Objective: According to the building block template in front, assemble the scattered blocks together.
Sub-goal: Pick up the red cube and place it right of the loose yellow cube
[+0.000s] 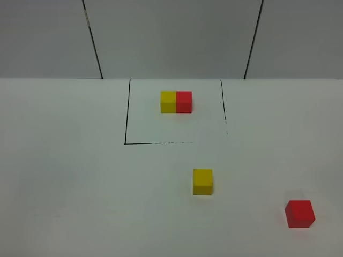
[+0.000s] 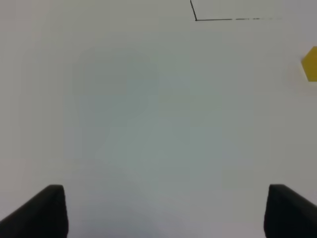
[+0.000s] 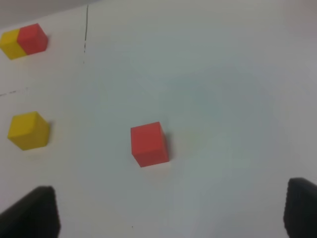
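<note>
The template (image 1: pixel 176 101) is a yellow cube and a red cube joined flush at the back, inside a thin black-lined rectangle (image 1: pixel 126 120); it also shows in the right wrist view (image 3: pixel 23 40). The loose yellow cube (image 1: pixel 202 182) sits mid-table, also in the right wrist view (image 3: pixel 28 130) and at the edge of the left wrist view (image 2: pixel 310 63). The loose red cube (image 1: pixel 299 213) sits at the front right, ahead of my right gripper (image 3: pixel 171 210), which is open and empty. My left gripper (image 2: pixel 166 210) is open and empty over bare table. Neither gripper shows in the high view.
The white table (image 1: pixel 69 182) ends at a grey panelled wall (image 1: pixel 171 37) at the back. A corner of the black line shows in the left wrist view (image 2: pixel 196 19).
</note>
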Tool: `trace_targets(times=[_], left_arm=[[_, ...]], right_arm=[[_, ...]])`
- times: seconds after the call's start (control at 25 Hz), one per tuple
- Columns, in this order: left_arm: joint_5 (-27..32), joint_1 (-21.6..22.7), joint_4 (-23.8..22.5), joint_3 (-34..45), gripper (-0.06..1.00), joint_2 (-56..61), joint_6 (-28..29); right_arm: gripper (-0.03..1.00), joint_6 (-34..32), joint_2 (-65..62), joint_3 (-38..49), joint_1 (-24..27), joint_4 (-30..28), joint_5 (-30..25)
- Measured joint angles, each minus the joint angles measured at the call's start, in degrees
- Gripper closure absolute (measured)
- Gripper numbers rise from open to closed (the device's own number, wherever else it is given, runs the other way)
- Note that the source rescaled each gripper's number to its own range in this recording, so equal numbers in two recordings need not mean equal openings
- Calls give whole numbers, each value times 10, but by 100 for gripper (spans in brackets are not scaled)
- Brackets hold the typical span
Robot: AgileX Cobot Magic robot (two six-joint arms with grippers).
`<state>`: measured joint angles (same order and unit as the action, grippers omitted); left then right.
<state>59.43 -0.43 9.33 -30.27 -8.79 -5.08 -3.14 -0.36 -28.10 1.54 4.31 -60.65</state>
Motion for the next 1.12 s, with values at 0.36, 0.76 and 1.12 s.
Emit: trace_targets(times=[0.36,0.76,1.12], left_arm=[[19,0,0,13,3,47,1],[19,0,0,14,3,91,1],[19,0,0,14,3,92,1]], right_arm=[[16,0,0,0,0,0,0],[16,0,0,0,0,0,0],[16,0,0,0,0,0,0]])
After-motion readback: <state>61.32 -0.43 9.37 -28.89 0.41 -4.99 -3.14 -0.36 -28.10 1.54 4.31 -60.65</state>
